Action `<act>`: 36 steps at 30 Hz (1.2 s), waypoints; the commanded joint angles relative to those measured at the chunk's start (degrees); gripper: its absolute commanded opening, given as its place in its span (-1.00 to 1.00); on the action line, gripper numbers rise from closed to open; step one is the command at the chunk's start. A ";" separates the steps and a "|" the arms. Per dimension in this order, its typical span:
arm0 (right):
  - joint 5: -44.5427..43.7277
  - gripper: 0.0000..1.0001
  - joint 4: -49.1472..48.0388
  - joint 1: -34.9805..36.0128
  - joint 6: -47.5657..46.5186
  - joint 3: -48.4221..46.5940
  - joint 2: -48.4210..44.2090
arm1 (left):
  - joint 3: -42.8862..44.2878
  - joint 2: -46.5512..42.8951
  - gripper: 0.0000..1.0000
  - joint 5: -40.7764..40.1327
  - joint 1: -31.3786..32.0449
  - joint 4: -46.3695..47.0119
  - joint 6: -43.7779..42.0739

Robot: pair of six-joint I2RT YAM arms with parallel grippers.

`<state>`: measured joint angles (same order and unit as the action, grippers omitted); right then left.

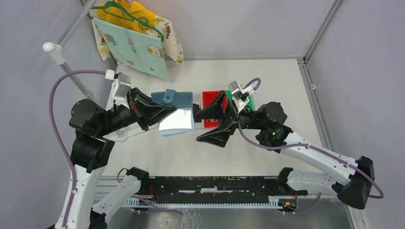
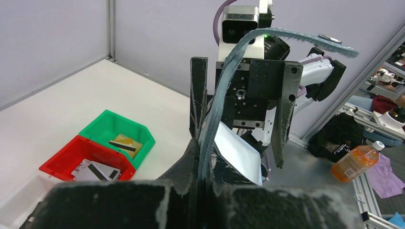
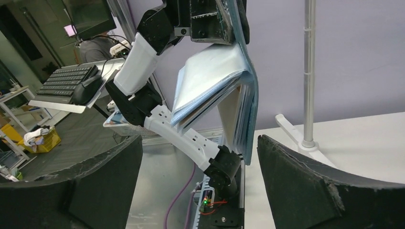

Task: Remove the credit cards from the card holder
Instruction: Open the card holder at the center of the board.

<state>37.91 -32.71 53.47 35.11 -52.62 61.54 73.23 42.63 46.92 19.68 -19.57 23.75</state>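
Top external: left fingers (image 1: 165, 112) are clamped on the card holder (image 1: 173, 99), held up off the bench (image 1: 267, 76); right fingers (image 1: 210, 110) are spread wide just beside it. Left wrist: credit cards (image 2: 98, 171) lie in the red bin (image 2: 56, 165) and green bin (image 2: 101, 125). Right wrist: the holder hangs open.

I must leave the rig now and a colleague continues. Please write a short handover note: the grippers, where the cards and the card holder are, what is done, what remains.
Left gripper: jaws shut on the card holder, which hangs open in the air above the table.
Right gripper: jaws wide open, empty, facing the holder.
Cards: a grey card with a dark stripe lies in the red bin; a gold-tan card lies in the green bin.
Done: at least two cards are out.
Left: the pockets are not visible, so check them and probably pull out any card with the right gripper.
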 commanded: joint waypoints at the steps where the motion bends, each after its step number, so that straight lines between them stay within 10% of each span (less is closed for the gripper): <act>1: 2.23 0.87 -7.43 -0.22 4.45 -2.00 2.10 | 1.48 -0.08 -0.96 0.57 0.04 3.40 2.71; 10: 0.95 0.29 -9.83 -0.26 8.21 -3.56 4.78 | 1.69 -0.33 -0.96 0.44 0.01 2.80 2.53; 25: 2.91 0.58 -8.08 -0.21 5.62 -4.94 2.71 | 1.91 0.06 -0.96 -0.07 0.02 2.81 2.52; 36: -1.43 -0.20 -3.35 -0.21 6.39 -8.02 5.03 | 3.05 0.51 -0.96 0.53 0.10 2.54 3.62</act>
<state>39.11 -36.18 53.21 42.17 -57.23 66.98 73.58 42.72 46.83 19.68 -19.44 23.83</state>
